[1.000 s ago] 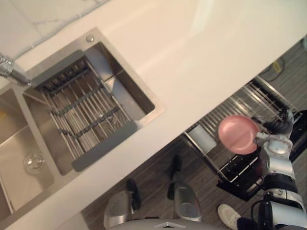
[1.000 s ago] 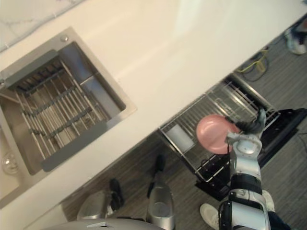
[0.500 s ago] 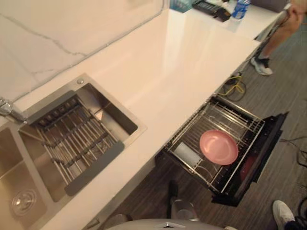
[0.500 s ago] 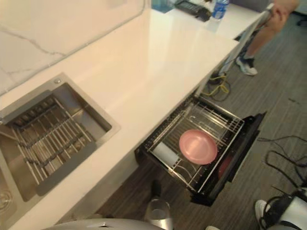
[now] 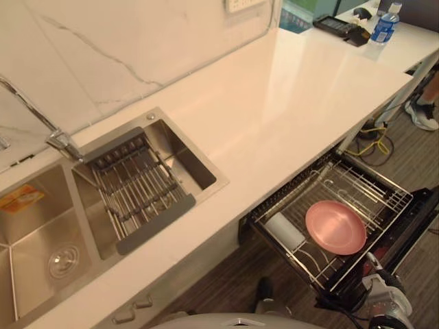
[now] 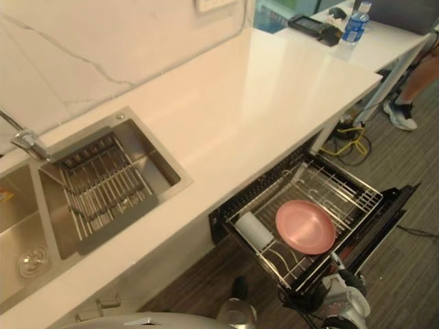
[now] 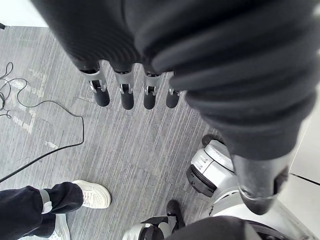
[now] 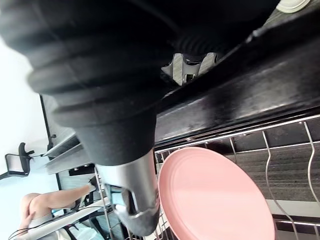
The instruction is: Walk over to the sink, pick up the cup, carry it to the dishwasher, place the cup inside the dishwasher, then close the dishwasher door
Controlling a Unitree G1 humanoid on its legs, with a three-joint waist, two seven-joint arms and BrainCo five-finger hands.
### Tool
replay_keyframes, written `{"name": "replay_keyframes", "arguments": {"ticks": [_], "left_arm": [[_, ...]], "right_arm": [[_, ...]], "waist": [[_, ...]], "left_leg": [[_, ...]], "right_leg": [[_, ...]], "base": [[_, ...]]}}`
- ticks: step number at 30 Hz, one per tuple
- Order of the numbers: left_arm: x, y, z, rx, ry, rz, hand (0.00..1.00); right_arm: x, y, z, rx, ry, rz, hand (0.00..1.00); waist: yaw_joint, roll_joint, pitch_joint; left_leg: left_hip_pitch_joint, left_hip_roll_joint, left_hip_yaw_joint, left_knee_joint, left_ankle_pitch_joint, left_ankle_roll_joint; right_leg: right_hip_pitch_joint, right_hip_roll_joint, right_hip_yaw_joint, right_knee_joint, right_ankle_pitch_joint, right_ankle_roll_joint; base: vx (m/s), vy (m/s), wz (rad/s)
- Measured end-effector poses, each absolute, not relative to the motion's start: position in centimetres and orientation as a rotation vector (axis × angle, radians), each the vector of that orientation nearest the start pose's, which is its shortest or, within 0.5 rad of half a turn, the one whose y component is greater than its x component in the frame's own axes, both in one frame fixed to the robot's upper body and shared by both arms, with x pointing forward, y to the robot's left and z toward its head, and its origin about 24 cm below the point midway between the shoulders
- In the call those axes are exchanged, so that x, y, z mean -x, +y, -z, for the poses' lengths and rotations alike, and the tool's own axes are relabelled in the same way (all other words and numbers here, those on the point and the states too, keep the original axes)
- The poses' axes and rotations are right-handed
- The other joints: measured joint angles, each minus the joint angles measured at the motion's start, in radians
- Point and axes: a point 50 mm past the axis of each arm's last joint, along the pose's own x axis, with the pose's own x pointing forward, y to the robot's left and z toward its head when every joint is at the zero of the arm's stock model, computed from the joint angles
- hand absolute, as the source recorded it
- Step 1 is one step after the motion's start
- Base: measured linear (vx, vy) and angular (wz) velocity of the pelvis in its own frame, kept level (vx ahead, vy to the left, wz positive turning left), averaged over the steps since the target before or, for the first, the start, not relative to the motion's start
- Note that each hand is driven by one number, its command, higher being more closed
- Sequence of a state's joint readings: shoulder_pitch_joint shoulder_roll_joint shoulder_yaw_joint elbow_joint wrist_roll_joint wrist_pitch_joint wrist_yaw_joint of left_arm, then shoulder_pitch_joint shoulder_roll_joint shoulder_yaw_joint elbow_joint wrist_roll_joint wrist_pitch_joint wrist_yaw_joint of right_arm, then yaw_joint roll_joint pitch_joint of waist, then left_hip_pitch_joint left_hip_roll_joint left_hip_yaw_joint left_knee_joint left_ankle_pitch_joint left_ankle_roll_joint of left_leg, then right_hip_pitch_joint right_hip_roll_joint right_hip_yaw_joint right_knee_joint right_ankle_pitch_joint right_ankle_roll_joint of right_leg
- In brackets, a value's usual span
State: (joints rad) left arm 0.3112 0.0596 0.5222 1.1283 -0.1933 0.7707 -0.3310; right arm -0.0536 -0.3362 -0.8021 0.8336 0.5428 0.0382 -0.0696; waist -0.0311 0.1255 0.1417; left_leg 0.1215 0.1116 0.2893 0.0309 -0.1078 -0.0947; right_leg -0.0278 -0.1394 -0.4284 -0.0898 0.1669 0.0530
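The dishwasher's wire rack (image 5: 359, 184) is pulled out below the counter. A white cup (image 5: 284, 231) lies on its side in the rack, next to a pink plate (image 5: 335, 227). The black door (image 5: 413, 224) hangs open beyond the rack. My right hand (image 5: 383, 301) is low at the door's outer edge; in the right wrist view the black door edge (image 8: 240, 105) crosses in front of it, with the pink plate (image 8: 215, 195) past it. My left hand (image 7: 122, 92) hangs over the grey floor with straight fingers and holds nothing.
A double steel sink (image 5: 41, 233) with a drain rack (image 5: 140, 192) and a faucet (image 5: 41, 123) is set in the white counter (image 5: 274, 110). A bottle (image 5: 384, 27) stands at the counter's far end. A person's legs (image 6: 411, 89) and floor cables (image 5: 374, 130) are beyond the dishwasher.
The camera has swung and now looks from farther back. One second ago my right hand was up over the rack by the pink plate; now it is down at the door's outer edge.
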Motion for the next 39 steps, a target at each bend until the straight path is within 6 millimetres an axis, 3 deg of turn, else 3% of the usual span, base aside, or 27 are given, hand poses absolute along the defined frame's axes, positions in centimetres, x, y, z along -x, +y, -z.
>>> {"name": "replay_keyframes", "arguments": {"ticks": [4, 9, 13, 14, 16, 20, 21, 26, 29, 31, 32, 33, 34, 35, 36, 37, 38, 39], "left_arm": [[6.9, 15.5, 16.4, 0.932, 1.817, -0.413, 0.0], [6.3, 15.2, 16.8, 0.806, 1.811, -0.375, 0.0], [6.2, 15.9, 17.1, 0.626, 1.814, -0.337, 0.0], [6.2, 16.5, 17.1, 0.531, 1.812, -0.321, 0.0], [6.3, 16.9, 17.1, 0.479, 1.81, -0.307, 0.0], [5.8, 17.4, 17.2, 0.426, 1.774, -0.275, 0.0], [5.6, 17.4, 17.2, 0.436, 1.76, -0.266, 0.0], [7.5, 17.1, 16.9, 0.474, 1.794, -0.267, 0.0], [7.5, 17.2, 16.9, 0.465, 1.782, -0.271, 0.0], [7.5, 17.3, 17.0, 0.451, 1.778, -0.278, 0.0], [7.4, 17.3, 17.0, 0.444, 1.776, -0.277, 0.0], [6.8, 17.7, 17.1, 0.41, 1.759, -0.275, 0.0], [6.4, 18.1, 17.1, 0.388, 1.74, -0.282, 0.0], [6.1, 18.3, 17.1, 0.381, 1.727, -0.284, 0.0], [6.0, 18.2, 17.1, 0.383, 1.724, -0.282, 0.0], [6.5, 17.5, 17.1, 0.402, 1.735, -0.278, 0.0], [7.0, 17.2, 17.1, 0.431, 1.731, -0.287, 0.0], [7.3, 18.9, 16.8, 0.44, 1.724, -0.343, 0.0]], "right_arm": [[-13.3, -35.4, 7.7, -0.45, 0.477, 1.01, 0.0], [-15.7, -34.0, 7.2, -0.356, 0.465, 0.973, 0.0], [-18.1, -32.8, 6.3, -0.395, 0.379, 0.934, 0.0], [-19.4, -32.9, 5.4, -0.429, 0.319, 0.935, 0.0], [-20.7, -32.9, 4.5, -0.469, 0.277, 0.929, 0.0], [-24.1, -33.2, 1.7, -0.533, 0.161, 0.89, 0.0], [-24.3, -33.9, 0.9, -0.561, 0.116, 0.912, 0.0], [-24.2, -34.8, -0.2, -0.541, 0.024, 0.918, 0.0], [-24.4, -34.5, -0.2, -0.581, 0.006, 0.92, 0.0], [-25.0, -33.3, 0.2, -0.595, 0.008, 0.883, 0.0], [-25.2, -32.8, 0.2, -0.589, 0.014, 0.862, 0.0], [-25.3, -31.9, 0.7, -0.574, 0.038, 0.83, 0.0], [-25.2, -31.0, 1.3, -0.568, 0.064, 0.8, 0.0], [-25.0, -30.2, 1.6, -0.546, 0.077, 0.747, 0.0], [-25.1, -28.4, 1.9, -0.485, 0.106, 0.643, 0.0], [-24.9, -27.9, 2.1, -0.454, 0.12, 0.602, 0.0], [-24.3, -25.9, 3.4, -0.426, 0.176, 0.534, 0.0], [-22.8, -23.2, 5.9, -0.421, 0.303, 0.477, 0.0]], "waist": [[0.011, 0.008, 0.012], [0.032, 0.019, 0.037], [0.05, 0.036, 0.04], [0.068, 0.054, 0.051], [0.079, 0.06, 0.058], [0.097, 0.107, 0.074], [0.109, 0.119, 0.079], [0.128, 0.118, 0.087], [0.142, 0.12, 0.087], [0.148, 0.121, 0.086], [0.152, 0.14, 0.078], [0.151, 0.126, 0.098], [0.153, 0.125, 0.101], [0.156, 0.119, 0.101], [0.165, 0.105, 0.101], [0.182, 0.148, 0.074], [0.182, 0.14, 0.071], [0.144, 0.046, 0.081]], "left_leg": [[-0.039, -0.019, -0.073, -0.015, 0.02, 0.01], [-0.077, -0.014, -0.148, -0.015, 0.045, 0.001], [-0.107, -0.014, -0.2, -0.016, 0.079, -0.001], [-0.112, -0.017, -0.22, -0.016, 0.087, 0.0], [-0.121, -0.021, -0.244, -0.016, 0.094, 0.0], [-0.149, -0.027, -0.305, -0.017, 0.124, -0.002], [-0.16, -0.029, -0.325, -0.019, 0.138, -0.004], [-0.182, -0.023, -0.35, -0.018, 0.15, -0.021], [-0.191, -0.003, -0.361, -0.021, 0.145, -0.018], [-0.203, 0.016, -0.367, -0.023, 0.139, -0.023], [-0.209, 0.038, -0.37, -0.025, 0.138, -0.021], [-0.21, 0.045, -0.368, -0.028, 0.137, -0.023], [-0.202, 0.05, -0.374, -0.024, 0.115, -0.021], [-0.212, 0.049, -0.366, -0.002, 0.092, 0.015], [-0.24, 0.017, -0.332, 0.077, 0.073, 0.067], [-0.261, 0.049, -0.319, 0.085, 0.04, 0.099], [-0.265, 0.077, -0.305, 0.074, 0.067, 0.047], [-0.228, 0.003, -0.314, 0.06, 0.079, 0.014]], "right_leg": [[0.0, -0.028, -0.085, 0.0, 0.003, 0.004], [0.01, -0.027, -0.168, 0.0, -0.001, -0.002], [0.011, -0.025, -0.218, 0.007, -0.004, -0.006], [0.023, -0.029, -0.244, 0.007, -0.005, -0.005], [0.03, -0.032, -0.267, 0.007, -0.006, -0.004], [0.041, -0.038, -0.327, 0.007, -0.006, -0.004], [0.043, -0.039, -0.348, 0.008, -0.007, -0.006], [0.047, -0.03, -0.378, 0.008, -0.007, -0.007], [0.044, -0.015, -0.375, 0.007, -0.007, -0.007], [0.031, 0.011, -0.371, 0.001, -0.019, -0.023], [0.02, 0.021, -0.366, 0.023, -0.015, -0.029], [-0.014, -0.004, -0.302, 0.114, -0.074, -0.06], [-0.007, 0.012, -0.319, 0.099, -0.083, -0.066], [-0.003, 0.025, -0.32, 0.07, -0.083, -0.066], [-0.011, 0.027, -0.32, 0.038, -0.097, -0.032], [-0.026, 0.056, -0.328, 0.087, -0.13, -0.023], [-0.098, -0.014, -0.208, 0.487, -0.272, -0.11], [-0.057, -0.091, -0.152, 0.518, -0.426, -0.021]], "base": [[-0.06, 0.016, 0.51], [-0.03, -0.029, 0.39], [-0.01, -0.03, 0.4], [-0.02, -0.006, 0.39], [-0.04, 0.008, 0.45], [-0.05, 0.001, 0.47], [-0.07, -0.01, 0.5], [-0.07, -0.006, 0.19], [-0.14, -0.038, 0.09], [-0.11, -0.071, 0.03], [-0.08, -0.094, 0.07], [-0.05, -0.098, 0.18], [-0.04, -0.094, 0.22], [-0.05, -0.092, 0.04], [-0.04, -0.063, -0.15], [-0.08, -0.073, -0.19], [-0.07, -0.12, 0.43], [-0.04, -0.192, 0.68]]}}
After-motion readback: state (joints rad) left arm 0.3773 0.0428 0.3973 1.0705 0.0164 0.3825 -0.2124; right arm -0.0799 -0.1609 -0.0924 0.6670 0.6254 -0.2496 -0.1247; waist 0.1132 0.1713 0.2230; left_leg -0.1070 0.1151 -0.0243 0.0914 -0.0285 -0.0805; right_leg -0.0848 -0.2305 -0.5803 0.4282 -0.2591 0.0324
